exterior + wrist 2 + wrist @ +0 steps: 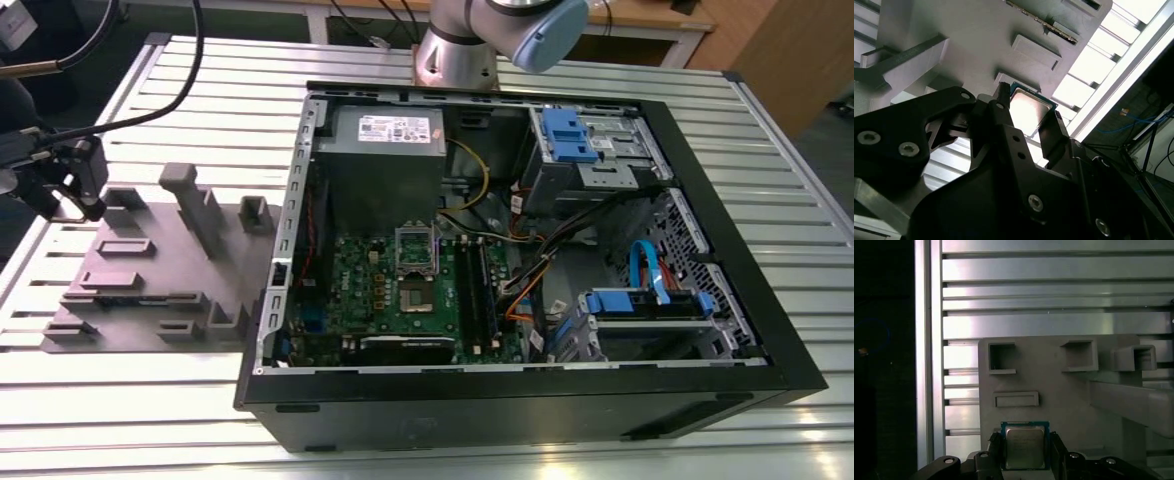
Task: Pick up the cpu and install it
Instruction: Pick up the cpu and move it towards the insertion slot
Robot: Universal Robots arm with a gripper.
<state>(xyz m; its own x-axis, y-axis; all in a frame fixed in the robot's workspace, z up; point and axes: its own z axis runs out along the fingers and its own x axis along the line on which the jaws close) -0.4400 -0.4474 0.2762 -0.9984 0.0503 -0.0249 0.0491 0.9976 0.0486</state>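
Two black fingers [995,450] of the gripper [1025,441] press against opposite edges of the cpu [1025,447], so I judge it clamped on the chip. In both wrist views the silvery lid faces the camera and sits square between the pads. Behind it lies the grey plastic tray [147,260]; whether the chip has fully cleared the tray's surface I cannot tell.

In the exterior view the gripper hangs at the far left, over the tray's outer end and well apart from the open computer case [534,385].

The step in hand is the pick. Done well, it means an even hold on the two edges alone, the chip kept flat and untwisted, and nothing touching its underside. Any tilt here would carry over to the motherboard socket [416,270], which needs the chip level and matched to its corners.

Hardly any of the slatted aluminium table [200,60] shows between tray and case. The tight spots are:
- the tray's upright posts [187,200], standing between the gripper and the case;
- the case's raised side wall [296,200];
- the loose cables [534,270] just beside the socket, on the exterior view's right.
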